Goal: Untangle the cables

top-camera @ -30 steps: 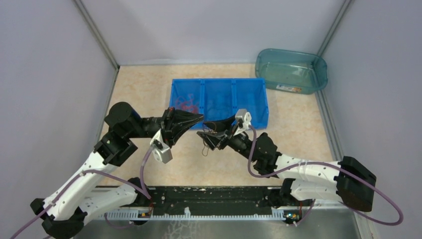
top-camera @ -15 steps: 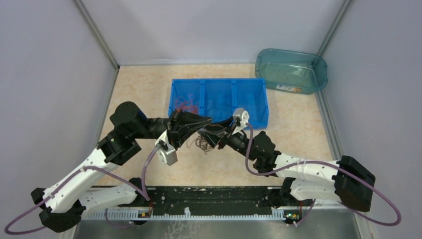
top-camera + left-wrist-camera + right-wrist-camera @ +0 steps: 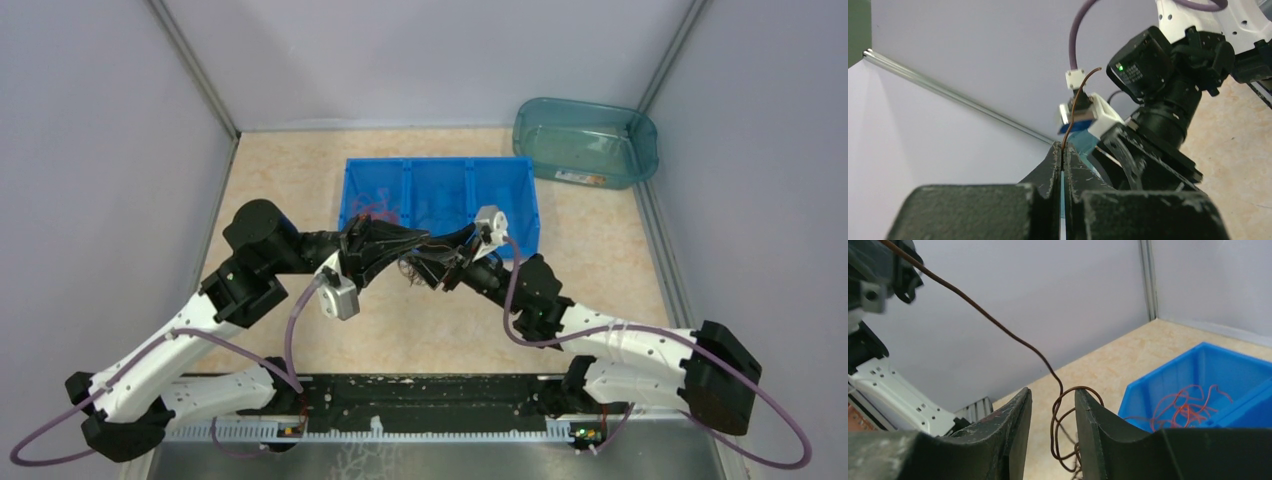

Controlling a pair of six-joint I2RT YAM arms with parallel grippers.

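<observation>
A thin dark brown-black cable (image 3: 1071, 111) runs up out of my left gripper (image 3: 1063, 146), whose jaws are shut on it. In the top view my left gripper (image 3: 422, 243) meets my right gripper (image 3: 436, 266) just in front of the blue bin, and a small dark tangle (image 3: 412, 269) hangs between them. In the right wrist view the same cable (image 3: 998, 326) comes down into loops (image 3: 1057, 426) between my right gripper's (image 3: 1052, 394) parted jaws; one loop rests over the right finger (image 3: 1098, 430). Orange-red cables (image 3: 377, 208) lie in the bin's left compartment and also show in the right wrist view (image 3: 1189, 407).
The blue three-compartment bin (image 3: 532, 215) stands on the beige table behind the grippers. A teal tub (image 3: 585, 140) sits at the back right. Grey walls close in both sides and the back. A black rail (image 3: 420, 395) runs along the near edge.
My left gripper has moved right, up to my right gripper, and is now on the dark cable. The tangle has risen from its lower hang. My right arm has shifted slightly toward the bin.
</observation>
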